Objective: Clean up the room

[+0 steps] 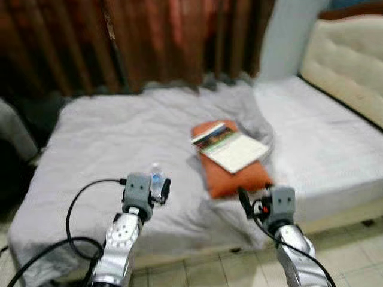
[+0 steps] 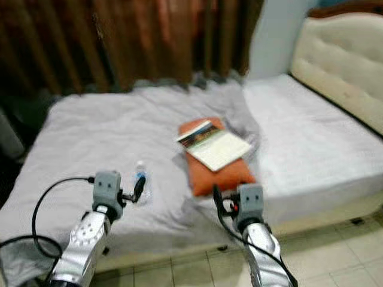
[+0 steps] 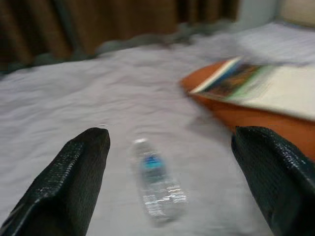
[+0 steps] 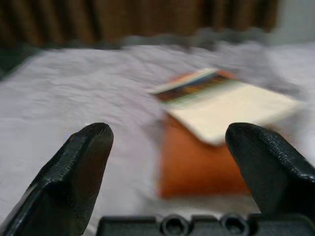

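Observation:
A small clear water bottle [image 1: 157, 178] with a blue label lies on its side on the grey bed sheet [image 1: 102, 131]. My left gripper [image 3: 172, 135] is open and hovers well above and short of the bottle [image 3: 156, 184], which lies between its fingers' line of sight. To the right, an orange cushion [image 1: 239, 178] lies on the bed with a book [image 1: 232, 147] on top of it. My right gripper [image 4: 170, 130] is open near the bed's front edge, pointing at the cushion [image 4: 197, 167] and book [image 4: 226, 105]. The frames are blurred.
Brown curtains [image 1: 149, 42] hang behind the bed. A cream padded headboard [image 1: 353, 60] stands at the right. Tiled floor [image 1: 353, 251] runs along the bed's front edge. A dark, unclear object [image 1: 15, 137] sits left of the bed.

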Controlling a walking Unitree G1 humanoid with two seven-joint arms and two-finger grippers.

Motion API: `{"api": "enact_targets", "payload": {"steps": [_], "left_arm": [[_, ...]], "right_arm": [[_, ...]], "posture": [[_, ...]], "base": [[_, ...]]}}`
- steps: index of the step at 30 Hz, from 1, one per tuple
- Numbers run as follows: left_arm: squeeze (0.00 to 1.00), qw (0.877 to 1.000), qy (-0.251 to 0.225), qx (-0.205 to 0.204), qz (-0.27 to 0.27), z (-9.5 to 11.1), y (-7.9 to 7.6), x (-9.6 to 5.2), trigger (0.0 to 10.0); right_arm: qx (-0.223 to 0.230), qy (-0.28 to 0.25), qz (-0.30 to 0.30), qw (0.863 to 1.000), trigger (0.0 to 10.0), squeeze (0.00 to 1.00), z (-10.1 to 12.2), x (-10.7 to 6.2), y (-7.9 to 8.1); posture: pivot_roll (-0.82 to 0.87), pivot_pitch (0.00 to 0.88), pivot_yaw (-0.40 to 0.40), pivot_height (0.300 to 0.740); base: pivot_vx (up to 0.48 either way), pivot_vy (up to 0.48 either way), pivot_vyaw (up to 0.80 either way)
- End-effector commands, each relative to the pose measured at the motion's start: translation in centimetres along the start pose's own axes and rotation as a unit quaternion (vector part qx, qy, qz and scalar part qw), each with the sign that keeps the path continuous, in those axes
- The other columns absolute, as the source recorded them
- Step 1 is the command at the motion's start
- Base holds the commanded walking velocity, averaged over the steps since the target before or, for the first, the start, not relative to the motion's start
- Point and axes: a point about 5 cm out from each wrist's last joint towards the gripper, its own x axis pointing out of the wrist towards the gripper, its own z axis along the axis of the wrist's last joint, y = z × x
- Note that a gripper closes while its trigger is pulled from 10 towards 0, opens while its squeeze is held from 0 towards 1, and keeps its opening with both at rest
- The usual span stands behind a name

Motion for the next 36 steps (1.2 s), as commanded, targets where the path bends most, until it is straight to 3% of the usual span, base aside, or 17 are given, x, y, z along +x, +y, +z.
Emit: {"api": "enact_targets", "payload": {"steps": [1, 4, 7, 11, 30, 36], "left_arm": [[0.0, 1.0, -0.001, -0.002, -0.006, 0.2, -0.5, 0.3, 10.0], [0.0, 1.0, 0.011, 0.015, 0.007, -0.1, -0.4, 0.4, 10.0], [0.0, 1.0, 0.007, -0.002, 0.001, -0.1, -0.6, 0.4, 10.0], [0.0, 1.0, 0.001, 0.012, 0.0, 0.1, -0.7, 0.5, 10.0], [0.0, 1.0, -0.006, 0.003, -0.016, 0.2, -1.2, 0.8, 10.0], [0.0, 1.0, 0.015, -0.004, -0.018, -0.3, -1.5, 1.0, 10.0]], "right_arm": [[-0.002, 0.0, -0.005, 1.0, 10.0, 0.0, 0.1, -0.2, -0.7], [-0.004, 0.0, -0.001, 1.0, 10.0, 0.0, 0.2, -0.3, -0.7], [-0.004, 0.001, -0.005, 1.0, 10.0, 0.0, 0.1, -0.2, -0.8], [-0.002, -0.006, -0.009, 1.0, 10.0, 0.0, 0.4, -0.2, -0.8], [-0.001, -0.005, -0.018, 1.0, 10.0, 0.0, 0.3, -0.5, -1.4], [-0.002, -0.003, -0.017, 1.0, 10.0, 0.0, 0.0, -0.9, -1.4]], "posture": [[0.0, 0.004, 0.028, 0.74], [0.0, 0.007, 0.029, 0.74], [0.0, 0.007, 0.029, 0.74], [-0.01, 0.016, 0.029, 0.74], [-0.02, 0.025, 0.035, 0.74], [-0.03, 0.03, 0.037, 0.74]], "base": [[0.461, 0.0, 0.64], [0.289, 0.0, 0.59], [0.0, 0.0, 0.56], [0.454, 0.0, 0.0], [0.454, 0.0, 0.0], [0.234, 0.0, 0.0]]}}
